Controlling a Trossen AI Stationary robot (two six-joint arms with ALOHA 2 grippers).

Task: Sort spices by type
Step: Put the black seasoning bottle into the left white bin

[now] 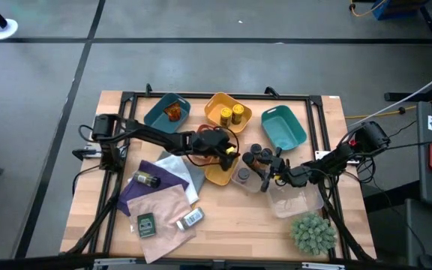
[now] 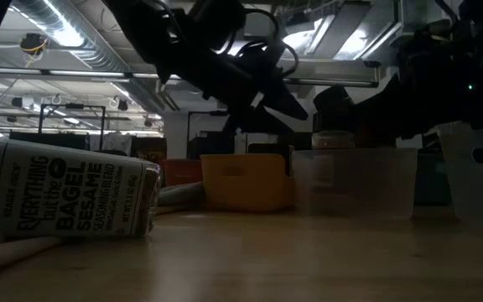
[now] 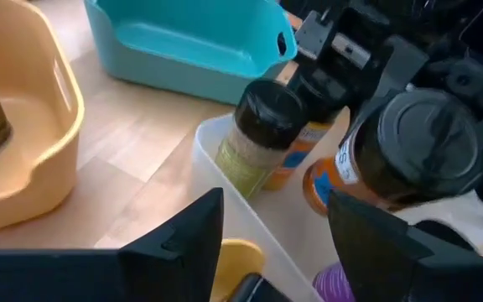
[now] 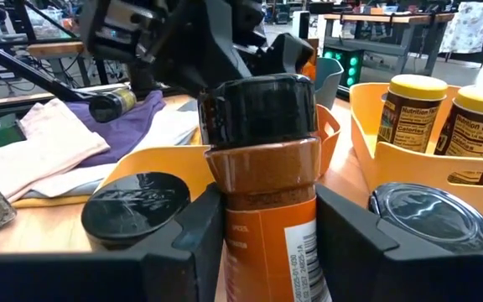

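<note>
Mid-sort on a wooden table (image 1: 223,217): right gripper (image 4: 262,226) pinching an amber-orange spice jar (image 4: 262,193) with a dark lid, fingers clamped on either side of its body, upright above the dark-lidded jars (image 1: 259,156) gathered at a clear tray (image 1: 295,201) near table centre. Left gripper (image 1: 229,150) poised over the near yellow tray (image 1: 217,174), fingers spread with nothing between them, facing the same cluster across the clear tray's wall. Already binned, by the look of it: two yellow jars (image 1: 231,114) in the far yellow tray (image 1: 244,124), one amber jar (image 1: 172,112) in the blue tray (image 1: 156,116); teal tray (image 1: 283,131) bare. Still loose on the cloths (image 1: 163,195) at the left: a dark-lidded jar (image 1: 145,179), a flat green packet (image 1: 146,223), a white-labelled jar (image 1: 191,218) on its side. Likely next: the left gripper closing in on the gripped jar to take it over, then carrying it to the tray holding its kind, probably the blue one
</note>
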